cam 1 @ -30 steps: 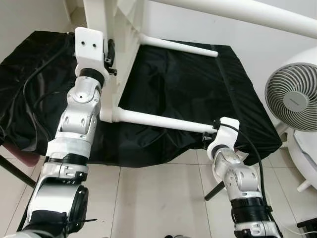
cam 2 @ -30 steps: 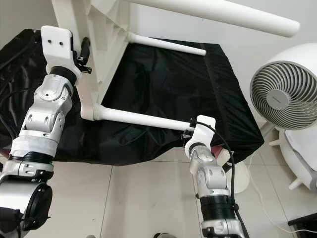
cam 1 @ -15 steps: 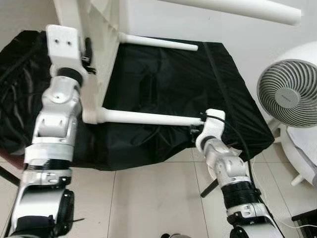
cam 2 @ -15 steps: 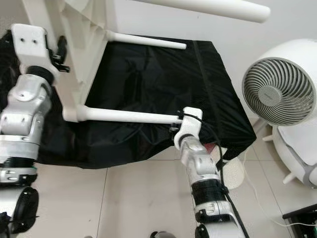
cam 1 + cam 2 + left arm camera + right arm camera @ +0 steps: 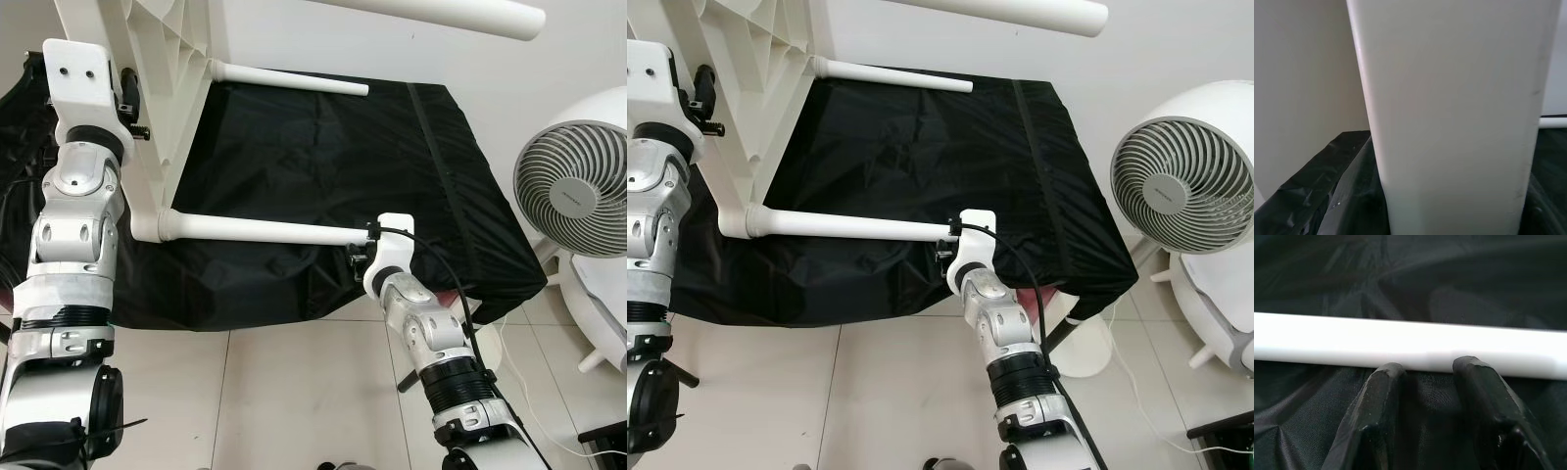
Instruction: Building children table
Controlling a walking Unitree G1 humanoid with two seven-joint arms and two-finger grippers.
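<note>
no text, label, brand, number or sign can be read in any of the views. a small grey mark is seen at the hub of the white fan [image 5: 576, 196], but it is too small and blurred to be made out.

White plastic table frame [image 5: 167, 88] showing against a glossy black cloth cover [image 5: 323, 166].
Round white fan [image 5: 578, 191] is displaying grey spiral grille; pale tiled floor [image 5: 294, 392] is showing grey grout lines.
</note>
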